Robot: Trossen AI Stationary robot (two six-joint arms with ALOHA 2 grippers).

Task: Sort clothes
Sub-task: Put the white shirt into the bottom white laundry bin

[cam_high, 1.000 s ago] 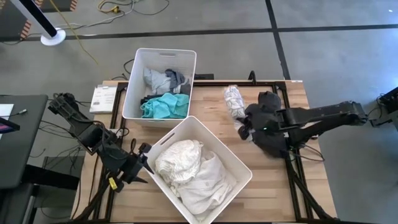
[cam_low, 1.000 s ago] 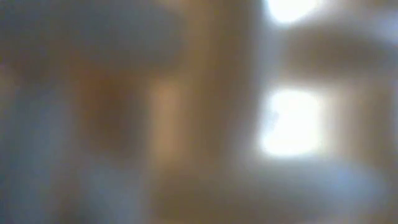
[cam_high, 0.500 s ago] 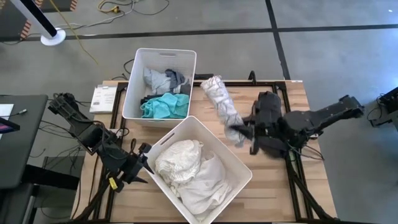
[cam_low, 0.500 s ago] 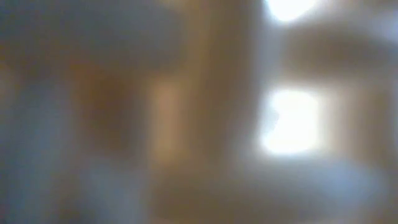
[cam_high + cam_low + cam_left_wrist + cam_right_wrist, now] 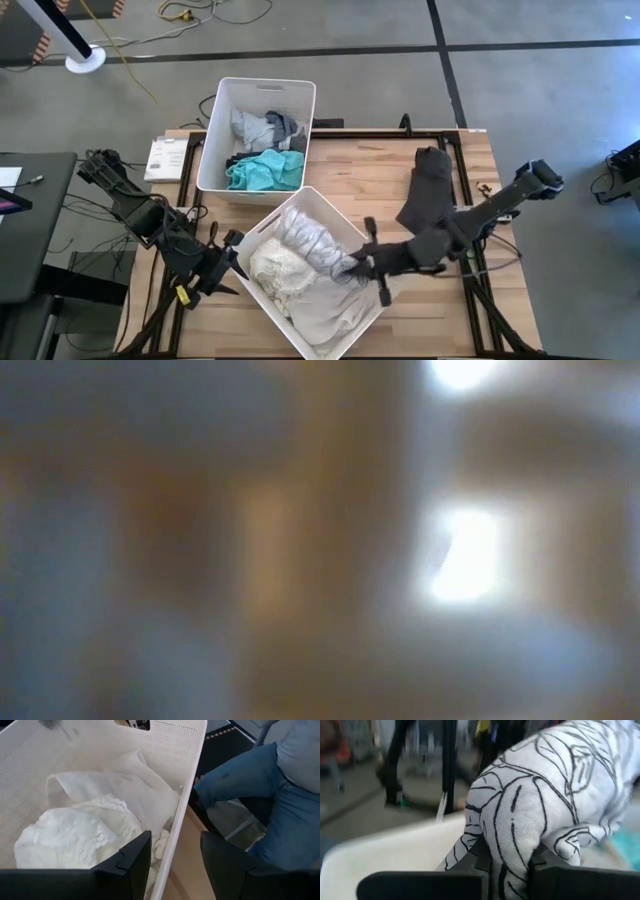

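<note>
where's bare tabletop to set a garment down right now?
Best patch: bare table between the far bin and the dark garment. Near right corner is also open. Crowded: near bin, where the right gripper holds the patterned garment; left gripper straddles that bin's wall.

White garment (image 5: 540, 805) — black line pattern; teal garment (image 5: 265, 170) — plain

Bare table (image 5: 350, 165) beside dark garment (image 5: 425, 190)
</note>
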